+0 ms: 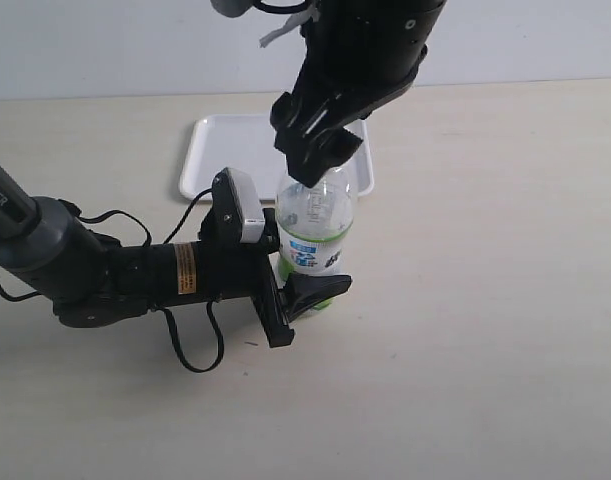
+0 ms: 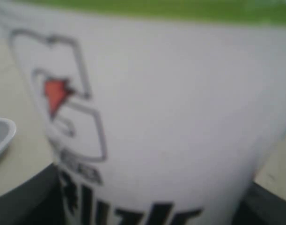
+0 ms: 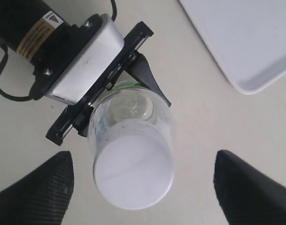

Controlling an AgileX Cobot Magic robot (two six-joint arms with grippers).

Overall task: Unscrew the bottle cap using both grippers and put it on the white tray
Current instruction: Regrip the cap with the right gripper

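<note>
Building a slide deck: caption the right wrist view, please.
Open right gripper flanks the bottle cap while the left gripper clamps the bottle, white tray nearby.

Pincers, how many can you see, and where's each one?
2. The left pincer grips the bottle low down; the right pincer is open at the bottle cap.

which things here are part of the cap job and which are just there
Job: bottle, cap, tray, left gripper clamping the bottle, right gripper open over the cap.
Just there: table, black cable.
</note>
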